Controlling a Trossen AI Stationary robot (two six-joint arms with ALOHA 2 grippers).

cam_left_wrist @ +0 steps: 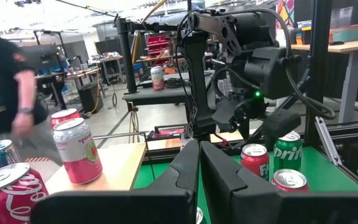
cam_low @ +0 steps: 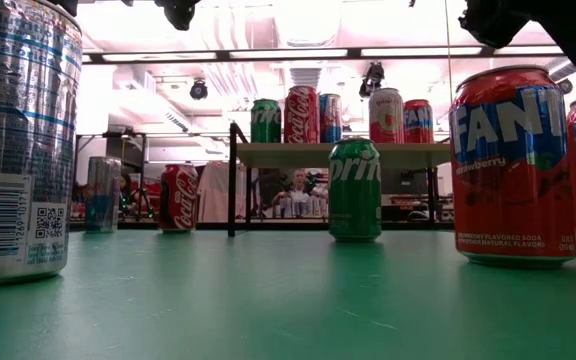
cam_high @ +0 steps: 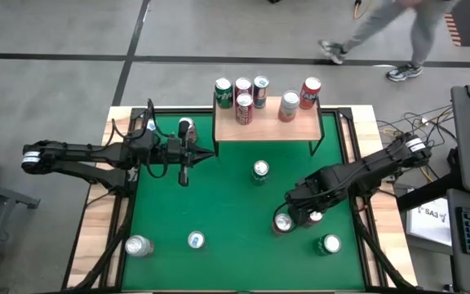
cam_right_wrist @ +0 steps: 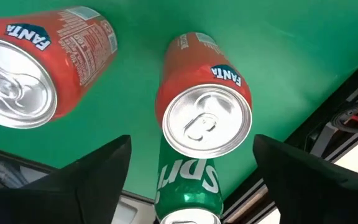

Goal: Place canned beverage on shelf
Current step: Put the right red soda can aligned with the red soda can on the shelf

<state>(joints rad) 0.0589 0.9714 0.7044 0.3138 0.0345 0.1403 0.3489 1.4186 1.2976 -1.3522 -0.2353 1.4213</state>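
- The right gripper [cam_high: 299, 214] hangs low over the near right part of the green felt tabletop [cam_high: 219, 204]. Its two dark fingers [cam_right_wrist: 92, 177] are spread wide, straddling a red Fanta can [cam_right_wrist: 202, 99] seen from straight above. I judge it is lining up to take that can, since the fingers stand apart from its sides.
- A second red Fanta can [cam_right_wrist: 36, 68] stands just beside the first, and a green Sprite can [cam_right_wrist: 188, 180] is close on the other side. The tight cluster likely explains the top-down approach.
- The low wooden-topped shelf on thin black legs [cam_high: 268, 129] sits at the far edge of the table. It already carries six upright cans, among them a pink can [cam_high: 289, 106] near the front edge. Most of the rest stand along the back, which leaves bare board in front for another.
- The left gripper [cam_high: 188, 153] waits beside the shelf's left end, fingers [cam_left_wrist: 225, 177] pressed together and empty, clear of the right arm's path.
- More cans stand loose on the felt, including a green one [cam_high: 259, 170] just in front of the shelf.
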